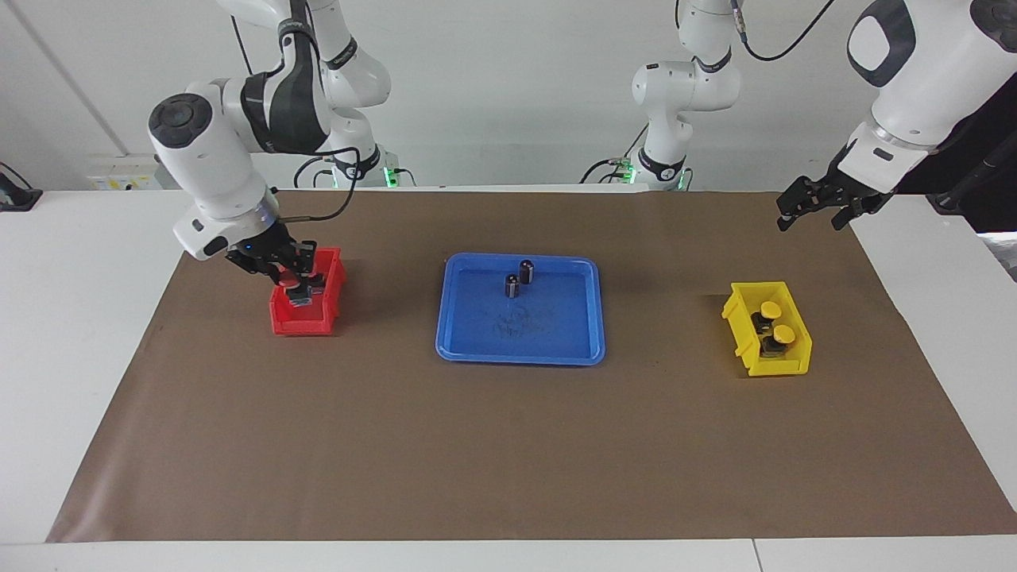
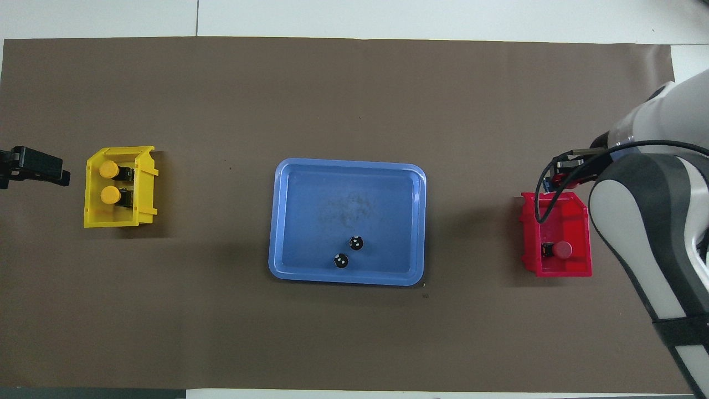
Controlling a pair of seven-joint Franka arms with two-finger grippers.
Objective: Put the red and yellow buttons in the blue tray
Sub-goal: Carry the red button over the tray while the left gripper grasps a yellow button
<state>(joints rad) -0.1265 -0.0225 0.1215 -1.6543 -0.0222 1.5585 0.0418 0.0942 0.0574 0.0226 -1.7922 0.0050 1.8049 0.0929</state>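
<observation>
Bright, even light from overhead, both views. Soft short shadows: a faint dark patch on the matte brown paper mat [image 1: 508, 445] beside the wide shallow blue plastic tray [image 2: 288, 221], toward the left arm's end, also by the small deep yellow plastic bin [image 1: 747, 349] and small deep red plastic bin [image 2: 554, 269]. No glare on mat; slight sheen on tray floor. Focus sharp centre to corners, no blur, edges w/o visible distortion.
</observation>
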